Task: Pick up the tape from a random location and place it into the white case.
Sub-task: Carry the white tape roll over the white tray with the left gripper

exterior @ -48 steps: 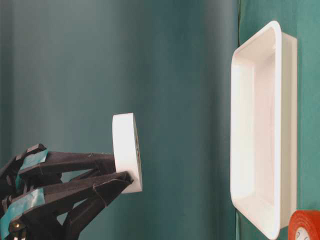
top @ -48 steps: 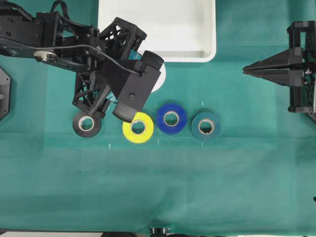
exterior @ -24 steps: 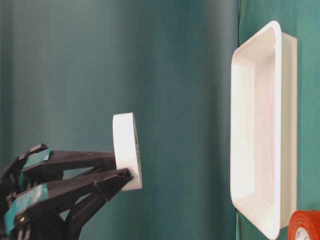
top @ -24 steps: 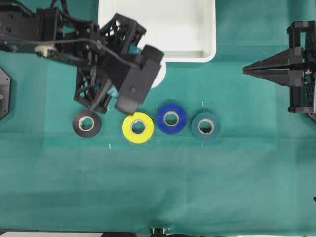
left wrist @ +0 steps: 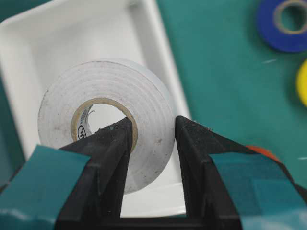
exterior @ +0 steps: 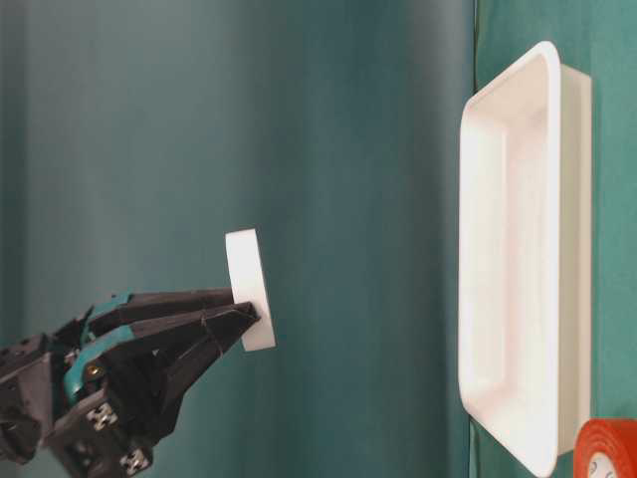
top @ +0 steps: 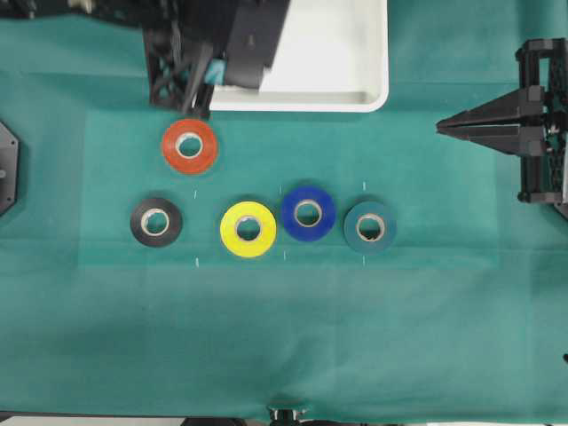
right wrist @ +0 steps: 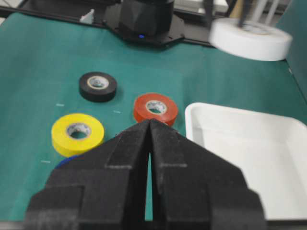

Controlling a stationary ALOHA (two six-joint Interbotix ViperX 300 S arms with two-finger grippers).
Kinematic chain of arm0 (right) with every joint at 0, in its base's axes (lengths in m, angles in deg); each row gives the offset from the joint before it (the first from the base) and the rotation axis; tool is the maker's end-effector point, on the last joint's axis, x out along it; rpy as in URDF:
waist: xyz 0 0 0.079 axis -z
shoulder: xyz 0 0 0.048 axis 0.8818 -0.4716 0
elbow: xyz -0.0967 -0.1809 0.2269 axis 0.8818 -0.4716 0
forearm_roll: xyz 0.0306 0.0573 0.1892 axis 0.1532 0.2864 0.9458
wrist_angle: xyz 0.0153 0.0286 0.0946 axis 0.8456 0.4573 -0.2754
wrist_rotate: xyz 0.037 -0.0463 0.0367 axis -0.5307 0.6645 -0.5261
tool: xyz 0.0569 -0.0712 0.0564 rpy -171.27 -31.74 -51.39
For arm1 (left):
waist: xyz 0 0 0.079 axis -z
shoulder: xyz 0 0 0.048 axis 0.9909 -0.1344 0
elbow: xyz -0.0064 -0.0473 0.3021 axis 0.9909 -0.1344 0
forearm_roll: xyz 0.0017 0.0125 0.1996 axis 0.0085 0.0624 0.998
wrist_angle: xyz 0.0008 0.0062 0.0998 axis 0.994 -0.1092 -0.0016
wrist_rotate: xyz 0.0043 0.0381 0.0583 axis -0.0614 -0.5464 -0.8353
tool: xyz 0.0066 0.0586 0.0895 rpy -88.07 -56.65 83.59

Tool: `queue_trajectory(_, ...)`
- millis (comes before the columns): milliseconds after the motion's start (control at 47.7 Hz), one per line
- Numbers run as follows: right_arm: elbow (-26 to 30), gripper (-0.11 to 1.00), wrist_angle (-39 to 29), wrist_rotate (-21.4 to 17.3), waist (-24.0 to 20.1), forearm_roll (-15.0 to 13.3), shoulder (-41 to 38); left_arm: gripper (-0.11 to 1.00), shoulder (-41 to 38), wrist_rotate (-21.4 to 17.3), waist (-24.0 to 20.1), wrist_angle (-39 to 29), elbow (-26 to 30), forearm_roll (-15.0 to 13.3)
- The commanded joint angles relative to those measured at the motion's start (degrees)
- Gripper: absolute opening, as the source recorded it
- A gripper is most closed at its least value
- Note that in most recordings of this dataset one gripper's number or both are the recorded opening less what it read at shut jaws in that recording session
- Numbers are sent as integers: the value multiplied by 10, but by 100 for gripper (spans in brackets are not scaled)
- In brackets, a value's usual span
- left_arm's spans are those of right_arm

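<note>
The tape (left wrist: 144, 96), a white roll with a pale core, hangs in my left gripper (left wrist: 152, 127), which is shut on it. One finger passes through the core and the other presses the outer wall. In the table-level view the tape (exterior: 247, 289) is held well above the white case (exterior: 518, 249). In the left wrist view the white case (left wrist: 48, 48) lies directly under the roll. Overhead, the left arm (top: 222, 35) covers the left part of the white case (top: 346, 53) and hides the tape. My right gripper (top: 441, 127) is shut and empty at the far right.
Five other rolls lie on the green cloth: orange (top: 189, 146) just below the case, then black (top: 156, 222), yellow (top: 248, 229), blue (top: 308, 213) and teal (top: 369, 226) in a row.
The left arm has carried the tape away from the row of rolls to above the case's left part, uncovering the orange roll. The right arm has not moved.
</note>
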Motion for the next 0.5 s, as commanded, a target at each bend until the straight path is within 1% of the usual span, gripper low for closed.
queue_trajectory(0, 12, 0, 1, 1, 1, -1, -1, 26, 12, 1, -9, 7, 19, 1)
queue_trajectory(210, 12, 0, 1, 2, 1, -1, -1, 26, 11, 1, -18, 7, 19, 1)
queue_trajectory(482, 13, 0, 1, 2, 1, -1, -1, 26, 11, 2, -18, 7, 19, 1)
